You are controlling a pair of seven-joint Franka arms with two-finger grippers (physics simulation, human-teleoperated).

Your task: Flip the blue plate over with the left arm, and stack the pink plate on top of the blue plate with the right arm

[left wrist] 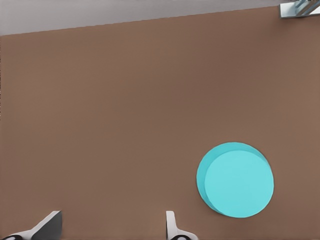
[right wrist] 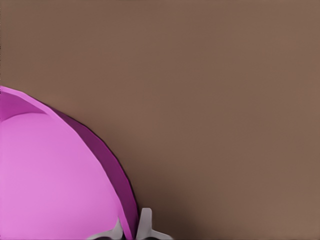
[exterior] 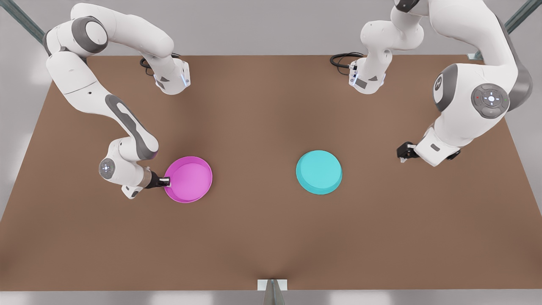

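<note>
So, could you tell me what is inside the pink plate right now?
The pink plate holds nothing but one finger of the right end effector, which straddles its rim. The strip under that finger is hidden.

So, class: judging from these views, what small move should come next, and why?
Probably lift: the right gripper is shut on the pink plate at its rim, and the blue plate already lies base-up. The left gripper waits open, apart.
</note>
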